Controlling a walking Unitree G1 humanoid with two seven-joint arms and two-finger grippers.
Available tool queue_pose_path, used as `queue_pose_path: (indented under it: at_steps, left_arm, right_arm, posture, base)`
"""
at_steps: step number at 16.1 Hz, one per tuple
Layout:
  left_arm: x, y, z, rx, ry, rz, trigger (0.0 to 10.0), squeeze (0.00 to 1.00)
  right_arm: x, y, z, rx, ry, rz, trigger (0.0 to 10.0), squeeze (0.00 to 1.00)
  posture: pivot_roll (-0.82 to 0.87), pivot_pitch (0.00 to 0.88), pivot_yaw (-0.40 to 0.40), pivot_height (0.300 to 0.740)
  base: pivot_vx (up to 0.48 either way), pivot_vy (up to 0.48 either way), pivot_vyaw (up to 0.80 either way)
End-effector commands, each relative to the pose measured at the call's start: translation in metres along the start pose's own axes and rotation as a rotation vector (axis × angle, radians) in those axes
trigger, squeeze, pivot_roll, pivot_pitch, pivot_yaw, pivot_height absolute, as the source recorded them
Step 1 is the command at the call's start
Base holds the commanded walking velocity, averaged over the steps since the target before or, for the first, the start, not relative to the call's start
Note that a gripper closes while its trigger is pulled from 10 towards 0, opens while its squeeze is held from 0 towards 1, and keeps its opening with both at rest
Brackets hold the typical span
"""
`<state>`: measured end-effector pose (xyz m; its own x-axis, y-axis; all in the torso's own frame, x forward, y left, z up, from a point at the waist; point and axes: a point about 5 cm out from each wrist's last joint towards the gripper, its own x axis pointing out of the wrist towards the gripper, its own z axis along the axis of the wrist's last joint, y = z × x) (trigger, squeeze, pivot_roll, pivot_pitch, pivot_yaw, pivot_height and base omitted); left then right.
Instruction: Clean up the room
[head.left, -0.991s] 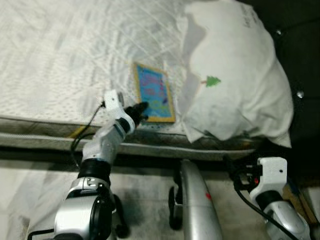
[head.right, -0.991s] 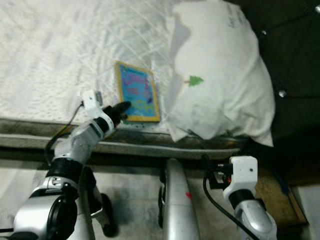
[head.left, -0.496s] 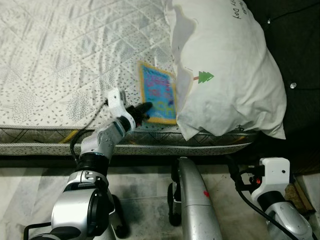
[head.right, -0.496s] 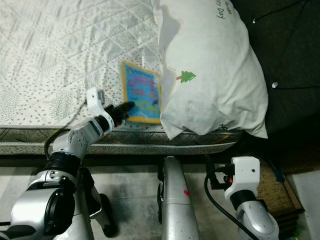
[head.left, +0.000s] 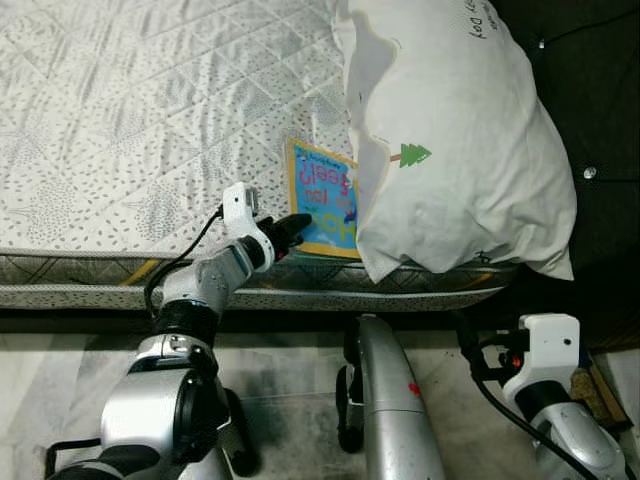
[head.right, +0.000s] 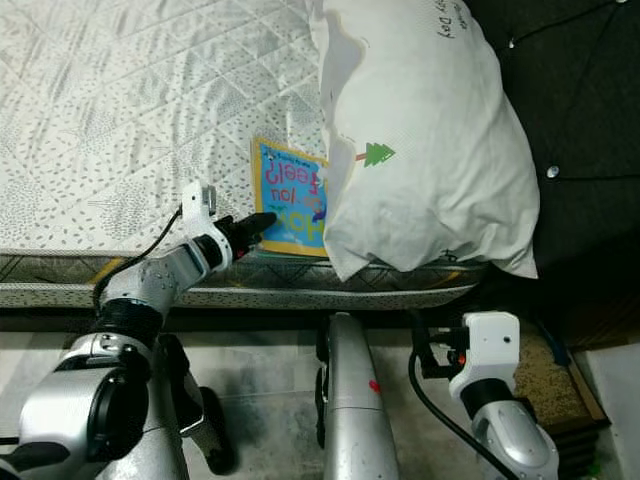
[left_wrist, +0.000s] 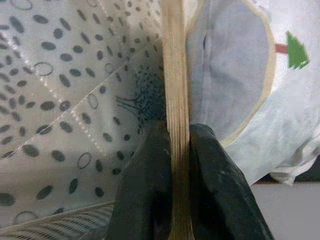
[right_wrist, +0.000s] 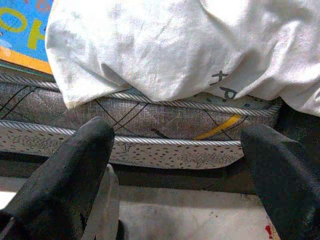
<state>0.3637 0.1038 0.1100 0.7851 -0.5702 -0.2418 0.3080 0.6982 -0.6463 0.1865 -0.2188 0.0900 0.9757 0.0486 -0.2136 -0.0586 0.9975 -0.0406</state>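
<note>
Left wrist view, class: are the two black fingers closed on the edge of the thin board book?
Yes, the left end effector has one black finger pressed on each side of the thin blue board book's edge.

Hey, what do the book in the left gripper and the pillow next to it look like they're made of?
The book, clamped in the left gripper, looks like thick cardboard: its edge shows stacked tan board pages, and the blue cover looks smooth, probably glossy. The pillow looks like soft woven fabric, likely cotton: matte white, wrinkled, with a printed green tree.
</note>
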Motion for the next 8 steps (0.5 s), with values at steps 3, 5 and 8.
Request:
queue_pose_path:
  at_steps: [3,5,8]
  left_arm:
    - [-0.002,0.009,-0.013,-0.006,0.086,0.037,10.0,1.00]
    - [-0.005,0.015,-0.004,0.005,0.061,0.062,10.0,1.00]
    - [-0.007,0.018,0.010,0.031,0.033,0.084,10.0,1.00]
  right_arm:
    - [-0.003,-0.006,0.000,-0.019,0.015,-0.015,10.0,0.00]
    - [-0.001,-0.006,0.000,-0.021,0.012,-0.016,10.0,0.00]
    - [0.001,-0.007,0.000,-0.023,0.008,-0.018,10.0,0.00]
  posture:
    - [-0.24,0.281,-0.117,0.552]
    - [-0.24,0.278,-0.117,0.552]
    - [-0.24,0.271,-0.116,0.552]
  base:
    - [0.000,0.000,0.00]
    - [0.000,0.000,0.00]
    - [0.000,0.000,0.00]
